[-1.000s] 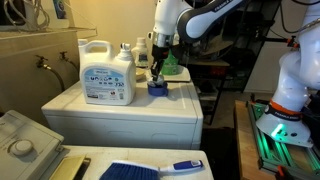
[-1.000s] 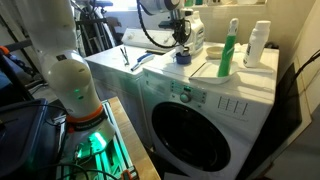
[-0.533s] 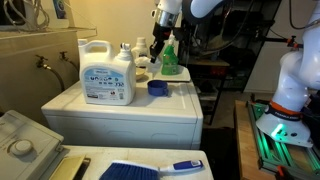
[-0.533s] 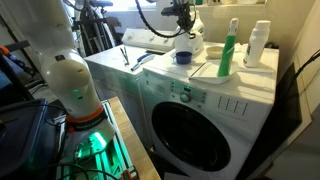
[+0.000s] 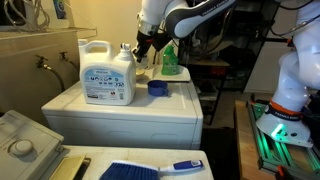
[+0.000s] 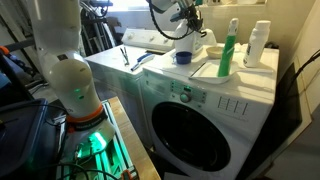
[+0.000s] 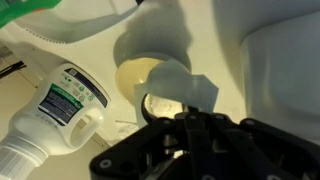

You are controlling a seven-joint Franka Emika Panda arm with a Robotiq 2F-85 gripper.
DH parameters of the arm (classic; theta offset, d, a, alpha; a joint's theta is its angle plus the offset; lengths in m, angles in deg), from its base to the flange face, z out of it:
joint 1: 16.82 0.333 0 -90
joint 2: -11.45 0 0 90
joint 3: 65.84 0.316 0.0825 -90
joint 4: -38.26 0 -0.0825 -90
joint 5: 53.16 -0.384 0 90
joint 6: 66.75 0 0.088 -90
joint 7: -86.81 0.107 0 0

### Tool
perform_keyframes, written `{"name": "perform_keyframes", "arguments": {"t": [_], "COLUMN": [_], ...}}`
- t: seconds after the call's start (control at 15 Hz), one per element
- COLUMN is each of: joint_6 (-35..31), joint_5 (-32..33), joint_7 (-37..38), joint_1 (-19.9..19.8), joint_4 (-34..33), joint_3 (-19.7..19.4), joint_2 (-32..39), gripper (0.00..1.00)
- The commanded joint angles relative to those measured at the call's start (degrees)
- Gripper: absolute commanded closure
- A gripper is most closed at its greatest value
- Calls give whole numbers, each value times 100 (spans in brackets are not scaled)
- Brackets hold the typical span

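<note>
Gripper (image 5: pixel 142 52) hangs near the detergent jug (image 5: pixel 108 75), holding a whitish thing. The wrist view shows only dark linkage at its lower edge, but the fingers stand nearly together. The washing machine (image 5: pixel 120 112) carries everything on its flat top. The detergent jug stands upright towards the rear of that top and is the largest item there. The whitish thing in the gripper sits directly under the wrist camera, showing a round opening; the jug's fill level is not visible. The jug is judged stiff-walled moulded plastic, smooth and somewhat slippery, possibly heavy if full, and liable to spill if tipped while uncapped. The best hold is judged to be the moulded handle (image 5: pixel 95 47) at its top, not the broad labelled face. The green bottle (image 6: pixel 229 50) stands upright, well apart from the jug across the top, with a white bottle (image 6: pixel 258 44) beside it; both are closed and their contents cannot be told. A small bottle (image 7: pixel 60 105) with a green label stands capped near the held thing. The blue cap (image 5: pixel 157 87) rests on the machine top just in front of the jug; it is judged light and rigid.
</note>
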State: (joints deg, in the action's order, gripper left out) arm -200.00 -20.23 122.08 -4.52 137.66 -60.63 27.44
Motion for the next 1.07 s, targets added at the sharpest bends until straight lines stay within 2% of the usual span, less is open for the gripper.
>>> {"name": "perform_keyframes", "arguments": {"t": [0.0,0.27,0.47,0.67,0.93,1.0], "joint_6": [610,1288,1278,1226,1761,2091], "joint_5": [408,-130,-793,-1240,-1474,-1655], "joint_7": [413,81,-211,-162,-138,-334], "joint_1": [345,275,166,172,200,138], "joint_4": [-1317,-2283,-2748,-3254,-3922,-4086], "joint_3": [-384,-540,-542,-672,-940,-868], "joint_2": [1067,1784,2252,2642,3001,3083], "gripper": [99,99,99,99,99,69]}}
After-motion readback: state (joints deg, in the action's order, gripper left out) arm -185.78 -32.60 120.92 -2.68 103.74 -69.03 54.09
